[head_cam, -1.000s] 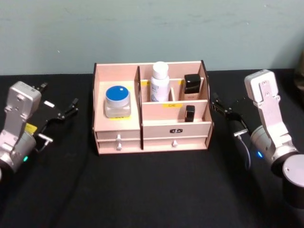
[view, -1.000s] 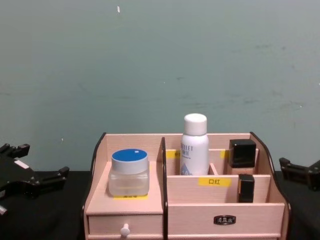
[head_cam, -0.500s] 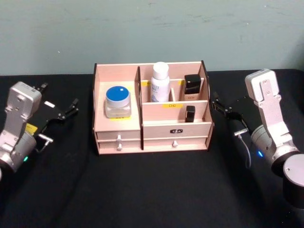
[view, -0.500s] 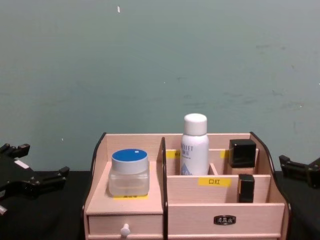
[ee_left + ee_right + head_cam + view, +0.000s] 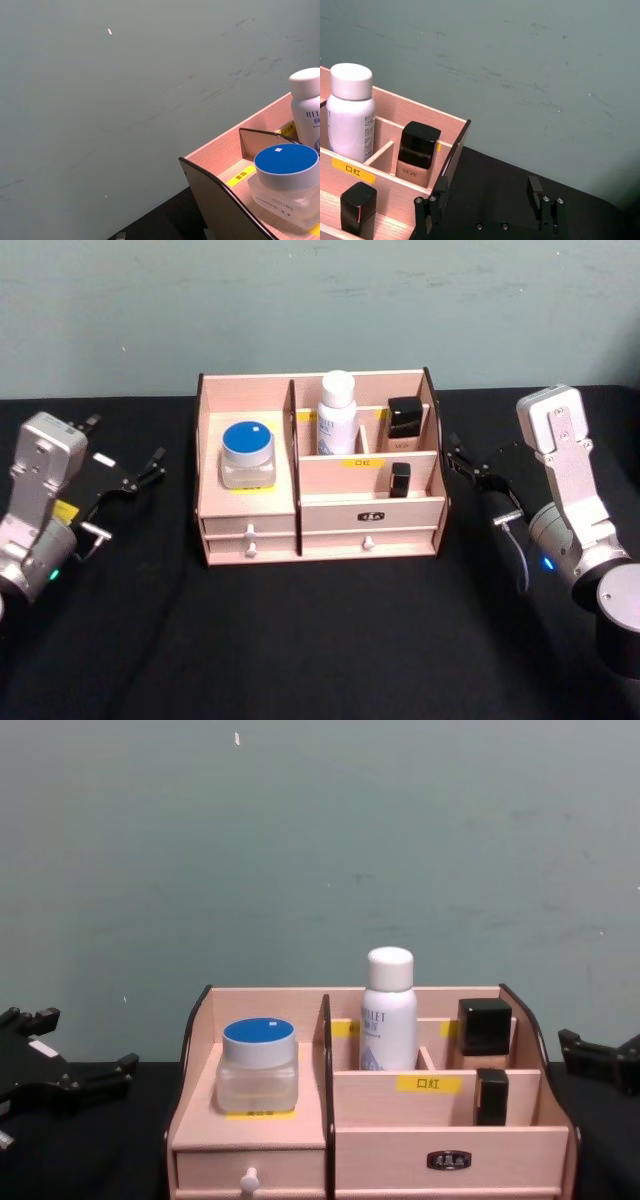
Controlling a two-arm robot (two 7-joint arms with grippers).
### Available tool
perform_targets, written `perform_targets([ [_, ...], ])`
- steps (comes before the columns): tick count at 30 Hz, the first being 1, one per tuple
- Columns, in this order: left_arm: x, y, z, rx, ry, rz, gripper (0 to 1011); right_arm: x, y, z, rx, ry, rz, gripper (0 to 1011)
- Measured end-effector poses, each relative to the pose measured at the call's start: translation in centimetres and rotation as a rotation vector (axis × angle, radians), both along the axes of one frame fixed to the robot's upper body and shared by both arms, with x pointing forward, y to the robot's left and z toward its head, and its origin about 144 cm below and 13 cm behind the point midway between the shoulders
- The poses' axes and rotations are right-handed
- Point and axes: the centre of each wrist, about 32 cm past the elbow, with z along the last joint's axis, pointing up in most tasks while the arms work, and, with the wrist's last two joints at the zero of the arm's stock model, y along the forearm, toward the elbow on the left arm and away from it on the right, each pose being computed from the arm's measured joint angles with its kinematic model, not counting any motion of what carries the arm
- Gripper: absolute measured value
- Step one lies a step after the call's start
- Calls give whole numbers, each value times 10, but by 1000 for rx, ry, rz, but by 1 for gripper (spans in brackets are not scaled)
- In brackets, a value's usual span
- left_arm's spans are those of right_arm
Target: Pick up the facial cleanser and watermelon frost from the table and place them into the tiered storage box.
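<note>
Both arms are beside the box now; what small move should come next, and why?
Probably none beyond parking: the facial cleanser stands in a rear compartment of the tiered storage box, and the watermelon frost sits on its left shelf. The left gripper and right gripper are open, holding nothing.

A black-capped foundation bottle (image 5: 404, 424) is standing upright in the back right compartment. A small black lipstick (image 5: 400, 479) is standing just in front of it, one tier lower. A black surface (image 5: 320, 640) is lying beneath, with a grey-green wall (image 5: 320, 300) rising behind.
</note>
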Motion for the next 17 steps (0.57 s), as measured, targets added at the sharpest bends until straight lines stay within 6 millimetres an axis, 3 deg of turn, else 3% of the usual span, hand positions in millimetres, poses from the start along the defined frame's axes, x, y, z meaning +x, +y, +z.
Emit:
perform_targets([
  [17,0,0,0,0,0,0,1001,0,0,0,1,-1,0,1003],
])
